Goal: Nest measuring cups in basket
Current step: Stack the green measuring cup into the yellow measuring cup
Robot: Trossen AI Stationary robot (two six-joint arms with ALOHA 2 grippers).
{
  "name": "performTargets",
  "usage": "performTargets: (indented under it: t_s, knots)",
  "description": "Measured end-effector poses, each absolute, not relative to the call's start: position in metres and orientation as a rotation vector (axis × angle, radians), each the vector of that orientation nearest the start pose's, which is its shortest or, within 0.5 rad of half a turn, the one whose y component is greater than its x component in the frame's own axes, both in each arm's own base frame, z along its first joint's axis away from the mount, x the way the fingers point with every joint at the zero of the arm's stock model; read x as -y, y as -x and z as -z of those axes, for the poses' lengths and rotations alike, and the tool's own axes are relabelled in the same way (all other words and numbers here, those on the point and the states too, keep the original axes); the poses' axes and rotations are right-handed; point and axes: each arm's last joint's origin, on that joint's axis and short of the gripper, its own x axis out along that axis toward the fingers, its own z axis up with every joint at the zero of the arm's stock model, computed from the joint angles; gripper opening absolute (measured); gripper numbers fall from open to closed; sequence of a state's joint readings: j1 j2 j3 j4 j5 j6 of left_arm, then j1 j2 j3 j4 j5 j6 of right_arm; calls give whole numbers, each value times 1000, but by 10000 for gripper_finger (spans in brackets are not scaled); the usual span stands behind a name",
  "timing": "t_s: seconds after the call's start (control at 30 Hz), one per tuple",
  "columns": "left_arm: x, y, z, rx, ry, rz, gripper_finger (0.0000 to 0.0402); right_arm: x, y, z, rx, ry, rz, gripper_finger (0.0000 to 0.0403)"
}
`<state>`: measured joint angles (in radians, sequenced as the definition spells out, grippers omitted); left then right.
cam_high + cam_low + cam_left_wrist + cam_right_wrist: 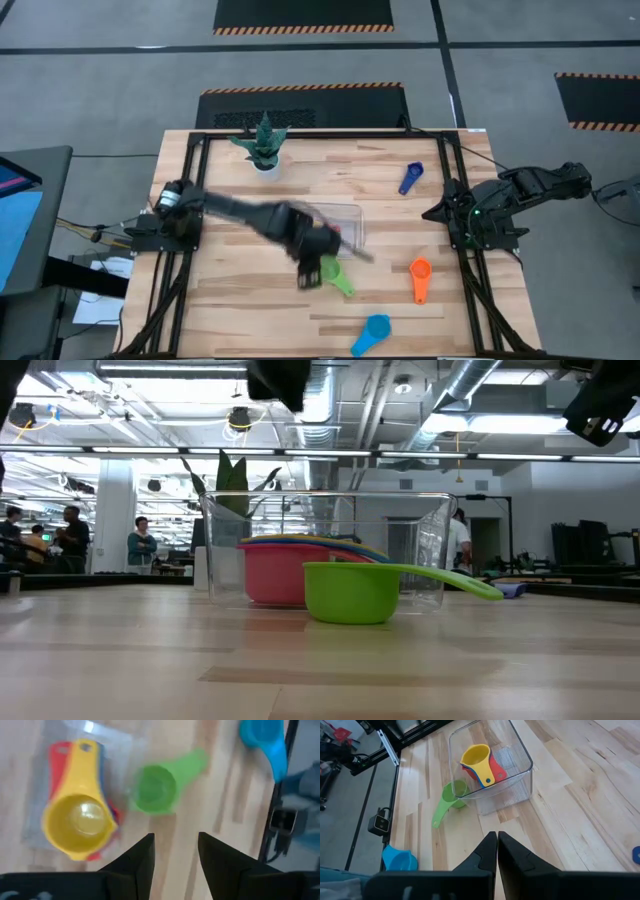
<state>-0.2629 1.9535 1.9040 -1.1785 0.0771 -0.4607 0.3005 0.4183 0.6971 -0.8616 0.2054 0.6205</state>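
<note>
The clear basket point(492, 770) stands mid-table and holds a nested stack: a yellow cup point(80, 822) on top, a blue one and a red cup point(275, 575) beneath. A green cup point(337, 274) rests upright on the table just outside the basket's near side, its handle pointing toward the right near corner. My left gripper point(175, 850) hovers open above the green cup point(157, 787), touching nothing. An orange cup point(420, 275), a light blue cup point(372, 333) and a dark blue cup point(410, 177) lie on the table's right half. My right gripper point(497, 851) is shut, parked at the right edge.
A white pot with a green plant point(262, 145) stands at the far edge, left of centre. Black frame rails point(195, 190) run along the table's left, right and far sides. Bare wood lies near the left front corner. People stand in the room behind the table.
</note>
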Motion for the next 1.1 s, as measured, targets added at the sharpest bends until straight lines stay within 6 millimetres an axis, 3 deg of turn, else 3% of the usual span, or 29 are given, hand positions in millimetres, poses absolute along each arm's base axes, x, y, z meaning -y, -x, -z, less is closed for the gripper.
performTargets:
  t_s: [0.17, 0.43, 0.57, 0.67, 0.8, 0.9, 1.1]
  knots:
    - [169, -367, -296, -1272, 282, 2, 138, -17, -76, -283, -575, -456, 86, 40]
    - [242, -355, -292, -1035, 544, -82, 138, -17, -76, -283, -576, -456, 87, 40]
    - [273, -364, -268, -940, 547, -51, 138, -17, -76, -282, -576, -455, 87, 40]
    - [291, -374, -235, -944, 516, -32, 138, -17, -76, -282, -578, -455, 88, 40]
    - [291, -389, -189, -1011, 506, -118, 134, -17, -75, -281, -591, -450, 92, 40]
    - [275, -401, -172, -1061, 450, -184, 124, -17, -75, -280, -600, -448, 94, 40]
    - [246, -422, -183, -1019, 195, -182, 93, -17, -74, -280, -605, -447, 95, 40]
